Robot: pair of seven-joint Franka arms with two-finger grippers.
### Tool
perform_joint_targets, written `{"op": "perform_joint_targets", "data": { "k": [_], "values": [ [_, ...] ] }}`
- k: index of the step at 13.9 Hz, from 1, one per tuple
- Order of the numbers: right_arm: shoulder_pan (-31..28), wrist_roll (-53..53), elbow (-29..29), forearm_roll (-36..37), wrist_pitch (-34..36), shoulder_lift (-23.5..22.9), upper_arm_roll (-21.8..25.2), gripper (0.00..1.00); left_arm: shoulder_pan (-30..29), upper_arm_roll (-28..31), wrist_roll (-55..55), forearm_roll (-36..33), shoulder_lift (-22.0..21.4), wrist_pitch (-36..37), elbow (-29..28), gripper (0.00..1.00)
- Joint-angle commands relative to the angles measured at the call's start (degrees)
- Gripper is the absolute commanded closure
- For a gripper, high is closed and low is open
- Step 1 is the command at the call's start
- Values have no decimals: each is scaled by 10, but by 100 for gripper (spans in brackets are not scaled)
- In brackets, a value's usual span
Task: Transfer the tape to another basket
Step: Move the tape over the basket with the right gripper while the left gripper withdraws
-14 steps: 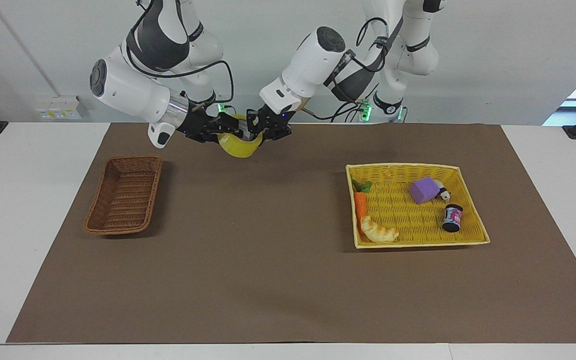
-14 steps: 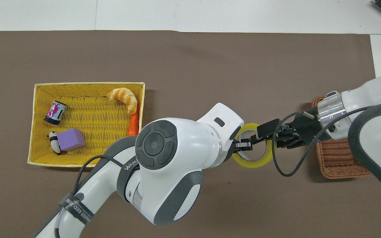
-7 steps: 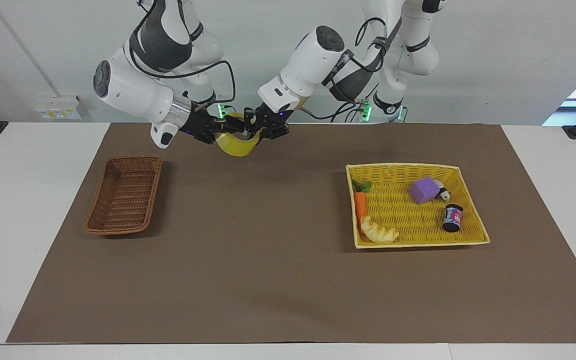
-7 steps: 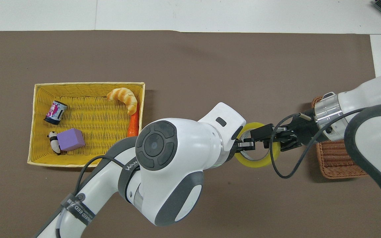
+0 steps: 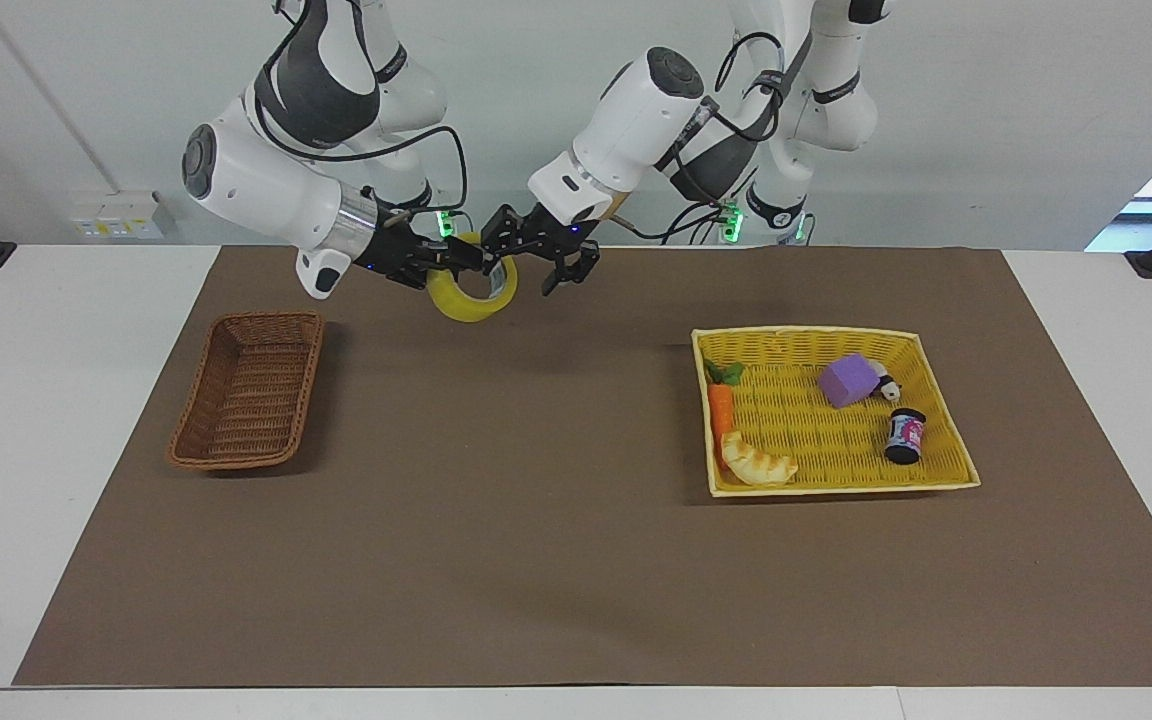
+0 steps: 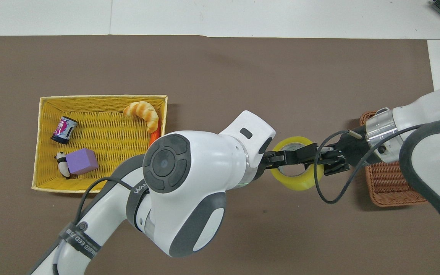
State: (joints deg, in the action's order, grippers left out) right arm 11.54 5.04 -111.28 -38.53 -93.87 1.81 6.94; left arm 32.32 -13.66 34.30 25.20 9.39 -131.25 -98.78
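The yellow tape [image 5: 467,300] hangs in the air over the brown mat, close to the robots' edge, with my right gripper [image 5: 454,258] shut on its upper rim. Seen from above, the tape [image 6: 299,184] is a ring, and the right gripper [image 6: 304,157] reaches across its hole. My left gripper [image 5: 534,256] is open right beside the roll, its fingers spread wide; one fingertip is still at the rim. In the overhead view the left gripper [image 6: 278,157] points into the ring. The dark brown wicker basket [image 5: 246,395] [image 6: 392,183] sits toward the right arm's end and holds nothing.
A yellow woven basket [image 5: 826,331] [image 6: 101,97] toward the left arm's end holds a carrot [image 5: 721,410], a croissant [image 5: 758,463], a purple block [image 5: 847,381], a small panda and a can [image 5: 904,436]. A brown mat covers the table.
The left gripper has opened and let go of the tape, drawing back slightly. The right gripper has closed on the roll, which keeps about the same tilt.
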Motion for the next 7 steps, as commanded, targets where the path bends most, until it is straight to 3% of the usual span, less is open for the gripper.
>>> {"op": "perform_joint_targets", "data": {
  "k": [1,4,7],
  "values": [
    [-9,2,-1,7,7,6,0,100,-21,2,2,6,-17,19,-7,0],
    [-24,-12,0,47,5,5,0,100,-72,6,0,5,-27,82,-8,0],
    [-78,-70,1,117,-6,2,0,100,-135,7,-14,-4,-32,141,-6,0]
  ]
}}
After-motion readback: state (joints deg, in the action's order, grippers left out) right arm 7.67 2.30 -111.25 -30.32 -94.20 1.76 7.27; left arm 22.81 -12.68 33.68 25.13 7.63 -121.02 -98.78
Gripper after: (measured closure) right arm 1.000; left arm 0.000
